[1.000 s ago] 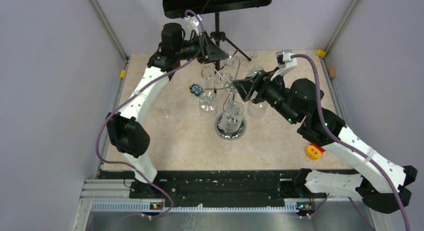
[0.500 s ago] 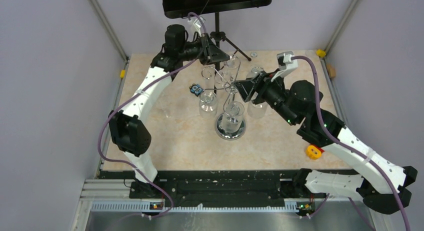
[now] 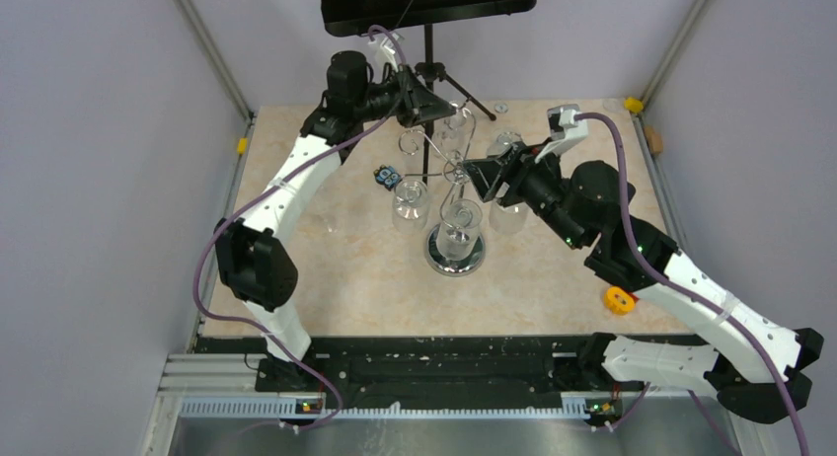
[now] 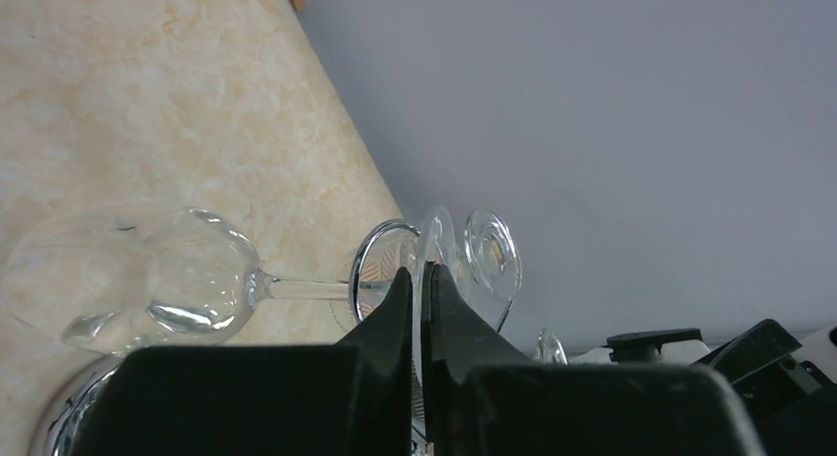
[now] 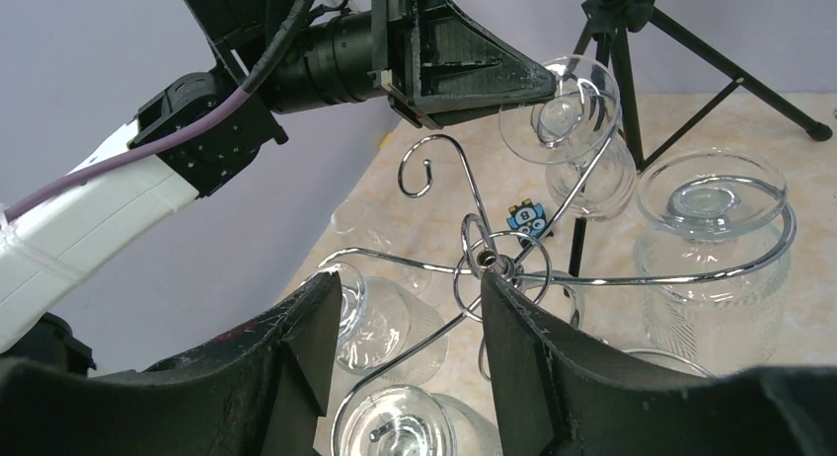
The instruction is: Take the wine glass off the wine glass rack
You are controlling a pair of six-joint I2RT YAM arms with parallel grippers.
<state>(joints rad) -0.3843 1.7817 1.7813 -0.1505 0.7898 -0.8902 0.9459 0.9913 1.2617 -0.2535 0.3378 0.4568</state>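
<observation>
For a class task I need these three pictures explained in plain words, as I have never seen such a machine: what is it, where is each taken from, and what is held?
Two white robot arms are bolted at the near edge of a table. One picture looks down from above; the other two come from cameras on the wrists, so each shows its own black fingers. On the table stands a chrome wine glass rack with glasses hanging upside down from its hooks; a black music stand is behind. The left pincer is shut on the foot of one wine glass at the far side. The right pincer is open, close to the rack's centre.
</observation>
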